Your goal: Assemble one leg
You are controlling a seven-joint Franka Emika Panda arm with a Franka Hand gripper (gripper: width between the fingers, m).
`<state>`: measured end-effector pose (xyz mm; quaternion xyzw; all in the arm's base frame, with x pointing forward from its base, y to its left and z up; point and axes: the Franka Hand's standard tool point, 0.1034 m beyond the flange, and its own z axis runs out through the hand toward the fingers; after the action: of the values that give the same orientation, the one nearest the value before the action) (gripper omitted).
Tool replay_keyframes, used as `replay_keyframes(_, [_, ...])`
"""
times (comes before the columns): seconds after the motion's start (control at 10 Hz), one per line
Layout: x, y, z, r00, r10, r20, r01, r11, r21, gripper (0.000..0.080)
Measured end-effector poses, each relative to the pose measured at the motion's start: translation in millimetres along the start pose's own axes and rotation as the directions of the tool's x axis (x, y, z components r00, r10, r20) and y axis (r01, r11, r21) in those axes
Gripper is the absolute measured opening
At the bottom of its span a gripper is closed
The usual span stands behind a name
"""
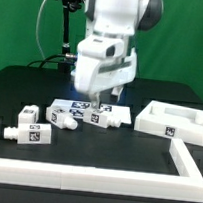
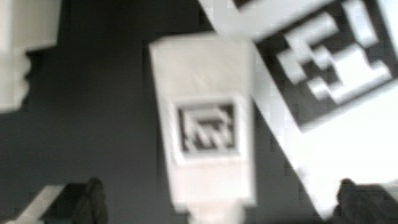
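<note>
Several white legs with black-and-white tags lie on the black table. In the exterior view, two lie at the left (image 1: 30, 114) (image 1: 31, 135) and two in the middle (image 1: 63, 115) (image 1: 104, 115). My gripper (image 1: 98, 97) hangs just above the middle pair. In the wrist view one leg (image 2: 205, 110) lies lengthwise between my two dark fingertips (image 2: 71, 205), with a gap on each side. My gripper (image 2: 217, 205) is open and holds nothing. A second tagged white part (image 2: 329, 55) lies close beside that leg.
The large flat white panel with a raised rim (image 1: 174, 121) lies at the exterior view's right. The long white border rail (image 1: 94, 157) runs along the front and up the right side. A black stand with cables (image 1: 64, 36) is behind.
</note>
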<state>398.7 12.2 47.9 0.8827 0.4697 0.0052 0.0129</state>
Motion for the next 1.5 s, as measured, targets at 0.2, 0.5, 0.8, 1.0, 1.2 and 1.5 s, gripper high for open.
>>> replay_keyframes(0.2, [21.9, -9.5, -24.9, 0.996, 0.09, 0.007, -0.09, 0.996, -0.013, 0.0648])
replay_keyframes(0.5, [24.0, -5.7, -22.4, 0.996, 0.082, -0.021, -0.082, 0.996, -0.028, 0.0648])
replay_keyframes(0.8, [25.3, -6.6, -22.9, 0.985, 0.168, -0.037, -0.17, 0.985, -0.032, 0.0648])
replay_keyframes(1.0, [30.2, -24.0, -20.4, 0.881, 0.467, -0.07, -0.469, 0.883, -0.013, 0.0648])
replay_keyframes(1.2, [51.1, -41.6, -21.1, 0.706, 0.706, -0.055, -0.706, 0.708, 0.026, 0.0648])
replay_keyframes(1.5, [55.1, -43.4, -21.2, 0.578, 0.815, -0.049, -0.813, 0.58, 0.049, 0.0648])
